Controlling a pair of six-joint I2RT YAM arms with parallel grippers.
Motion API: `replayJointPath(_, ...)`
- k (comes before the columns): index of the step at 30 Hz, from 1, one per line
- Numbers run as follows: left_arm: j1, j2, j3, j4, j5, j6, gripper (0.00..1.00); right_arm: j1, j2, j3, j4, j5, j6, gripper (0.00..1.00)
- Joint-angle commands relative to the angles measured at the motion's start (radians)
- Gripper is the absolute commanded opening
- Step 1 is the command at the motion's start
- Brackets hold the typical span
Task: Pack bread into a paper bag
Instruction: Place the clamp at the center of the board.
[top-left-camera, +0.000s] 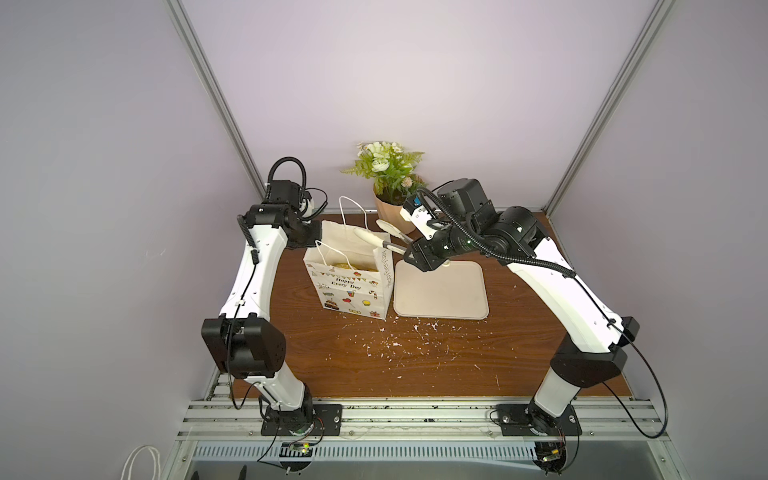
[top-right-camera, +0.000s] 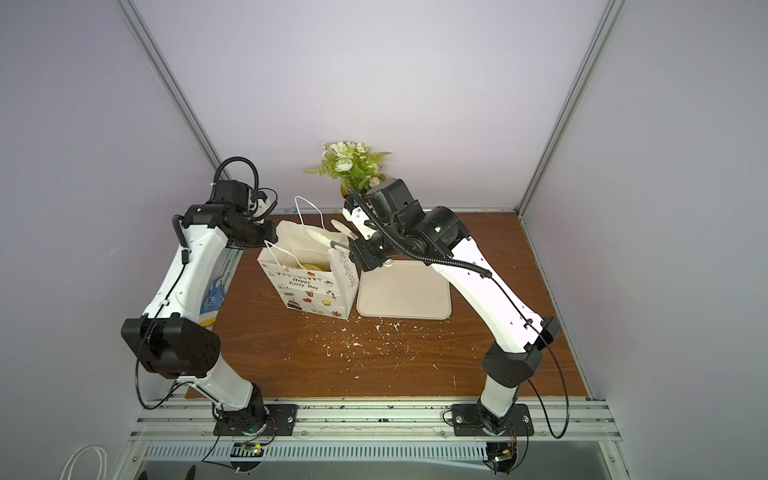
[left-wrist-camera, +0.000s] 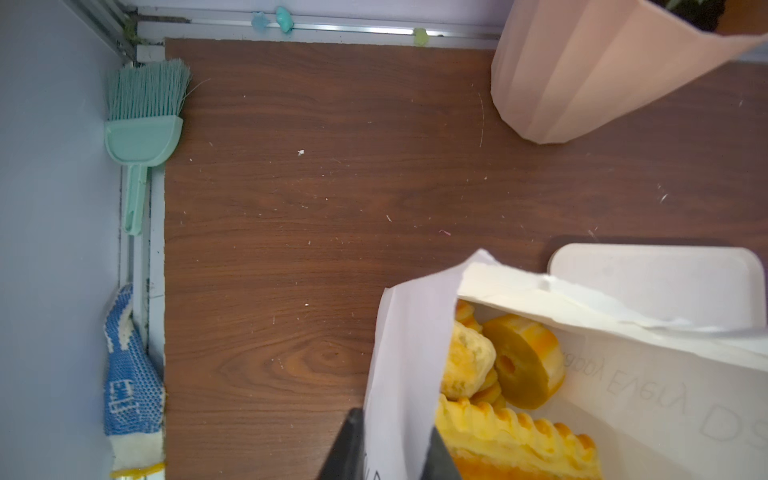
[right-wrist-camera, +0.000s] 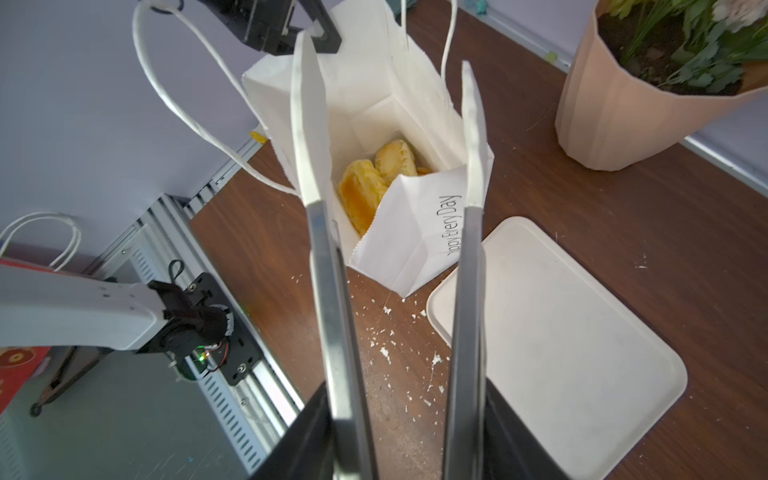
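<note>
The white paper bag (top-left-camera: 353, 286) printed "Happy Every Day" stands open on the wooden table, left of the tray. Bread lies inside it: a ring (left-wrist-camera: 523, 365), a ridged loaf (left-wrist-camera: 519, 436) and a bun (left-wrist-camera: 465, 361), also glimpsed as golden bread (right-wrist-camera: 365, 187). My left gripper (left-wrist-camera: 392, 449) is at the bag's left rim, its jaws a little apart with the paper wall (left-wrist-camera: 407, 353) between them. My right gripper (right-wrist-camera: 409, 436) is shut on a pair of tongs (right-wrist-camera: 307, 124). The tongs reach over the bag's mouth, spread open, with nothing between their tips.
A beige tray (top-left-camera: 440, 299) lies bare right of the bag. A peach flowerpot (top-left-camera: 390, 212) with a plant stands behind, close to my right wrist. White crumbs (top-left-camera: 395, 345) dot the table's front. A green brush (left-wrist-camera: 143, 124) and a blue glove (left-wrist-camera: 129, 374) lie along the left edge.
</note>
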Motion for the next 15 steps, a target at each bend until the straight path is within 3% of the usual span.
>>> replayJointPath(1, 0.007, 0.024, 0.099, -0.008, -0.049, -0.007, 0.29, -0.072, -0.097, -0.082, 0.066, 0.099, -0.011, 0.53)
replayJointPath(5, 0.006, 0.035, 0.188, 0.002, 0.04, -0.042, 0.32, -0.182, -0.173, -0.186, 0.111, 0.091, -0.006, 0.53)
replayJointPath(7, -0.002, 0.027, 0.167, 0.005, 0.083, -0.046, 0.44, -0.23, -0.213, -0.238, 0.129, 0.134, -0.005, 0.53)
replayJointPath(12, -0.007, -0.019, 0.107, 0.001, -0.028, -0.005, 0.46, -0.361, -0.337, -0.478, 0.218, 0.269, 0.046, 0.57)
replayJointPath(15, 0.019, -0.028, 0.137, 0.003, -0.048, -0.008, 0.5, -0.465, -0.378, -0.642, 0.27, 0.245, 0.078, 0.57)
